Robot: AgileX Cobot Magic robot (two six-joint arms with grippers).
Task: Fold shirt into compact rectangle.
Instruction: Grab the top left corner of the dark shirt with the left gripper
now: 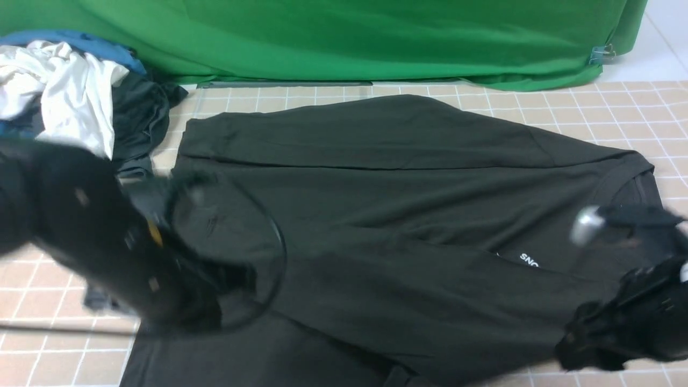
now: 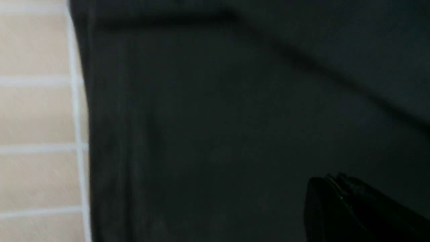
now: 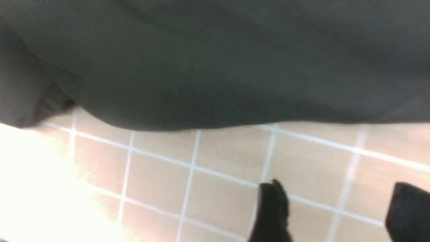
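The black shirt (image 1: 387, 215) lies spread over the tiled table, with its sides folded in and a white "SNO" print (image 1: 529, 259) showing towards the right. My left gripper (image 1: 231, 282) is blurred over the shirt's left part. In the left wrist view its jaws (image 2: 334, 179) are pressed together above the dark cloth (image 2: 218, 117), and no fold shows between them. My right gripper (image 1: 578, 344) is at the shirt's near right edge. In the right wrist view it (image 3: 337, 191) stands open over bare tile, just off the shirt's edge (image 3: 215, 84).
A heap of white, blue and dark clothes (image 1: 70, 97) sits at the back left. A green cloth backdrop (image 1: 344, 37) closes off the far side. Beige tiles (image 1: 618, 113) show around the shirt. A black cable loop (image 1: 277, 242) hangs from the left arm.
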